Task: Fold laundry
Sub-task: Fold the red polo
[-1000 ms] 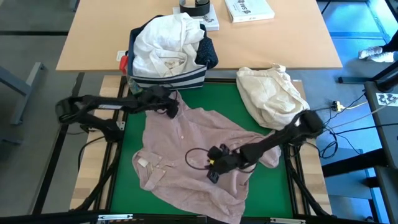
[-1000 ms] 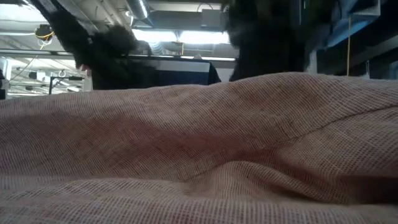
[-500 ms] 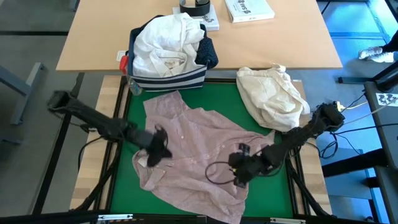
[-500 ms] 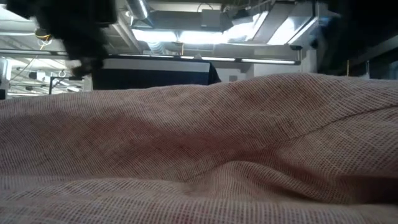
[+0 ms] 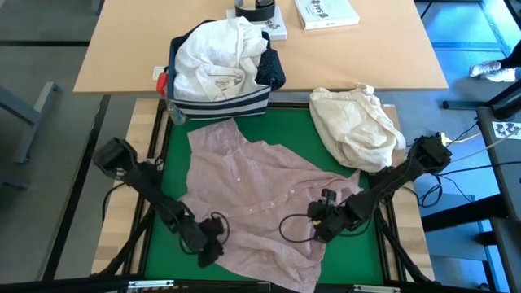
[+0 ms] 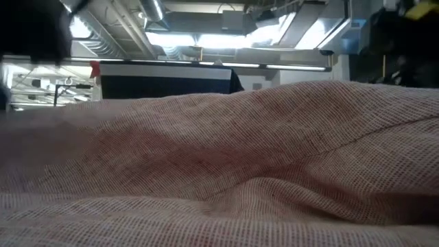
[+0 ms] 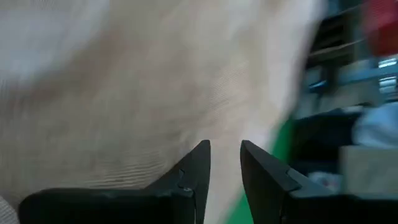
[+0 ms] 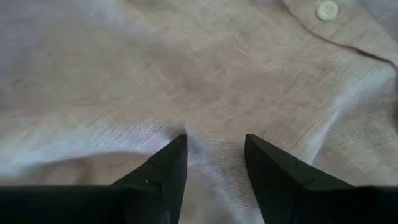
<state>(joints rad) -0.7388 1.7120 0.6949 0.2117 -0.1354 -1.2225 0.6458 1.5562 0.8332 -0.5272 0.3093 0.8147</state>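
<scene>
The pale pink top (image 5: 252,187) lies spread, wrinkled, on the green mat (image 5: 175,163); it fills the low view (image 6: 219,171). My left gripper (image 5: 210,246) is low over the top's near left part, by its edge, fingers a little apart (image 7: 225,149). My right gripper (image 5: 319,228) is open over the top's near right part (image 8: 216,143), near a button (image 8: 326,10). The white shirt (image 5: 216,53) and a bit of the navy dotted shirt (image 5: 273,72) lie in the bin. The grey jeans do not show. My left gripper is close above the pink cloth (image 7: 124,81); I cannot tell whether it touches. My right gripper's open fingertips (image 8: 174,152) stand at the cloth from above, a small wrinkle (image 8: 189,134) between them; I cannot tell whether they touch it.
The navy striped bin (image 5: 220,104) stands at the mat's far edge. A cream-beige cloth bundle (image 5: 354,122) lies at the far right of the mat. A book (image 5: 326,11) and a tape roll (image 5: 255,8) lie on the wooden table behind.
My left gripper has swept quickly from the top's collar, by the bin, along the top's left side toward the table's near edge. My right gripper has gone a little toward the right edge over the top. The top has stayed in place.
</scene>
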